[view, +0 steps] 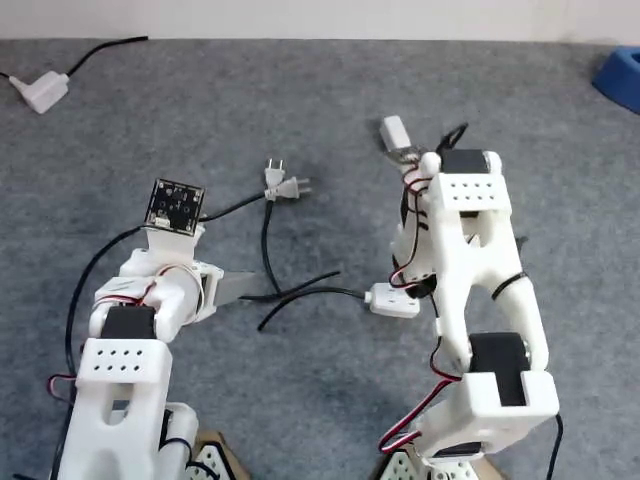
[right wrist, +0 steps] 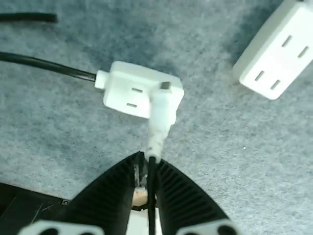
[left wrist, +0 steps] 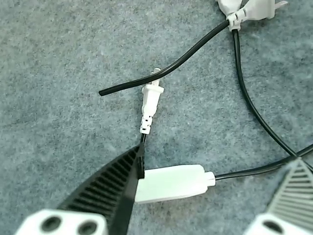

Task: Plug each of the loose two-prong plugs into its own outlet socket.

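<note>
The white plug (right wrist: 161,110) is lying across the corner of the corded socket (right wrist: 129,90) — the right gripper (right wrist: 149,166) is pinching its tail tight. Beside that socket a second outlet block (right wrist: 276,56) is sitting; the left gripper (left wrist: 217,159) is gaping wide near another loose plug (left wrist: 150,103).

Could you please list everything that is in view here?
corded outlet socket: one, white, ahead of the right pincer
double outlet block: one, white, apart from it
held plug: one, white, against the corded outlet socket
loose two-prong plug: one, white, ahead of the left pincer
long outlet: one, white, by the left pincer; perhaps the corded one again
paired plugs: two, white, mid-carpet
corded block: one, white, far left corner
blue object: one, far right corner
black cords: several, between the arms
left pincer: one, black, open
right pincer: one, black, shut on the held plug's cord
</note>
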Robot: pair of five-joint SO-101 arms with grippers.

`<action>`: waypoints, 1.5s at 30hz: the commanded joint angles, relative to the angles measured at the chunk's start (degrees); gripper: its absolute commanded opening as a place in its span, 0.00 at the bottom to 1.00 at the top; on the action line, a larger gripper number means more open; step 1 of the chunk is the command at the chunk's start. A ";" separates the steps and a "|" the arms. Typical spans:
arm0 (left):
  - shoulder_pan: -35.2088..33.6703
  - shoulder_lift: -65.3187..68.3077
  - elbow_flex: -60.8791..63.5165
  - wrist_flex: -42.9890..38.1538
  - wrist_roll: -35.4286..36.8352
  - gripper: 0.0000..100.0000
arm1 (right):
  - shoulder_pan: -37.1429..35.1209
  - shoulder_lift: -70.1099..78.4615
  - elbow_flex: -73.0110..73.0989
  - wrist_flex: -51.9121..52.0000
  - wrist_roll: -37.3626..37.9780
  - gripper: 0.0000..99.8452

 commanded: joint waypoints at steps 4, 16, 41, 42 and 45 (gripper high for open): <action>-0.48 -0.57 -0.31 -0.79 -0.09 0.41 | -0.40 -2.59 0.04 1.19 -0.70 0.01; -0.48 -0.57 -0.22 -0.79 -0.09 0.41 | 1.19 -2.33 0.22 -3.12 -0.70 0.02; 2.15 -0.66 1.36 -0.97 -0.35 0.41 | 1.45 7.16 0.04 -11.74 -0.09 0.01; 2.15 -0.75 1.45 -0.97 -0.35 0.41 | 1.45 7.16 0.04 -11.82 -0.18 0.01; 2.15 -0.75 1.45 -0.97 -0.35 0.41 | 1.45 7.16 -0.04 -11.82 -0.18 0.01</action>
